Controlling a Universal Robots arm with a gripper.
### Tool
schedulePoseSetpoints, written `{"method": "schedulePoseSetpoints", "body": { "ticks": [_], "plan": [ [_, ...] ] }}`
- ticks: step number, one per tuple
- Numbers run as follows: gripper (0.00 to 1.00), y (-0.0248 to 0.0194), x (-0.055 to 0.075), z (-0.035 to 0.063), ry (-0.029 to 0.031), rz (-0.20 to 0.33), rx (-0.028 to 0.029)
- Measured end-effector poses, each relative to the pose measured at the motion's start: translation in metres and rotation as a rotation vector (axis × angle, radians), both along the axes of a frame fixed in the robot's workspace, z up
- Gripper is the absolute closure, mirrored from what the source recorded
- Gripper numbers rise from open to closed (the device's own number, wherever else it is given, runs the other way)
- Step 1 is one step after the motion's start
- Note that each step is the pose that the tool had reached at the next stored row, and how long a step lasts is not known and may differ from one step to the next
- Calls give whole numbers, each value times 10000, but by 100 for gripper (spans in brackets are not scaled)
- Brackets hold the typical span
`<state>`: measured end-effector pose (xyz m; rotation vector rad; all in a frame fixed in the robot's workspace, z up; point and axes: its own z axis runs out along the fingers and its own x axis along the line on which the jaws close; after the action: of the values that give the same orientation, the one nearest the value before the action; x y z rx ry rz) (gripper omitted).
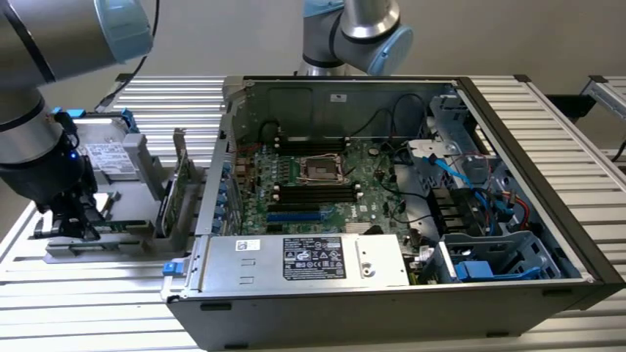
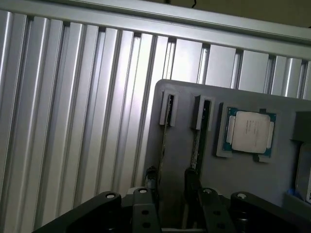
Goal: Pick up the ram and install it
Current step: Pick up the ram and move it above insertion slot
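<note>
While the end effector [image 1: 76, 226] hangs low over the grey tray [image 1: 88, 253] on the tabletop [image 1: 577, 169], its fingers [image 2: 190, 180] spread, the ram [image 1: 125, 226] lies in that tray just beside it. An expansion card [image 1: 179, 183] stands upright between tray and open computer case [image 1: 293, 103]. A processor chip [image 2: 249, 132] sits nearby.

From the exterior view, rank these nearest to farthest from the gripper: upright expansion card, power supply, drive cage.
1. The expansion card, upright between the gripper and the case.
2. The power supply, along the case's near edge.
3. The drive cage, at the exterior view's right end of the case.
</note>
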<state>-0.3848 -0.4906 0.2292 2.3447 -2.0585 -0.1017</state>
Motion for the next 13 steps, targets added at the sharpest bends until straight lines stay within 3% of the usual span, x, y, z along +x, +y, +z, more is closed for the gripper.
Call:
{"method": "schedulePoseSetpoints", "body": {
  "ticks": [13],
  "plan": [
    [64,0,0,-226,-1,0,-102]
  ]
}}
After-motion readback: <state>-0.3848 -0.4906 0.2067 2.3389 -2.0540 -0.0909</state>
